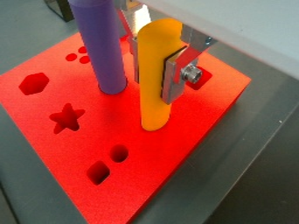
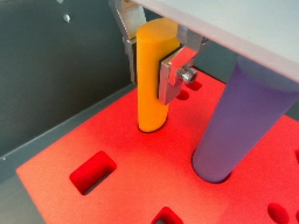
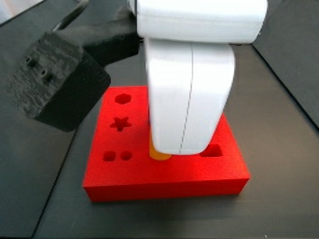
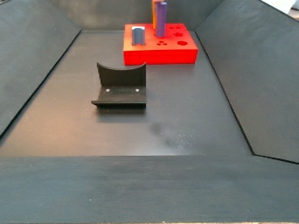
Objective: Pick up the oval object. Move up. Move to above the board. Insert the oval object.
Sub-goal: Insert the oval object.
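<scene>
My gripper (image 1: 156, 80) is shut on the oval object (image 1: 156, 105), a slim orange-yellow peg held upright between the silver fingers (image 1: 173, 85). It also shows in a wrist view (image 2: 151, 101). The peg's lower end meets the top of the red board (image 1: 176, 166), and a thin dark rim shows around it there. In a side view the white arm (image 3: 187, 75) hides most of the peg, and only its lower end (image 3: 159, 154) shows on the board (image 3: 162, 177). In a side view the board (image 4: 163, 54) lies far back.
A thick purple cylinder (image 1: 100, 44) stands in the board close beside the peg, also in a wrist view (image 2: 243, 114). Star (image 1: 66, 116), hexagon (image 1: 33, 83) and square (image 1: 98, 174) holes are open. The fixture (image 4: 121, 87) stands mid-floor. A grey-blue peg (image 4: 138, 37) stands on the board.
</scene>
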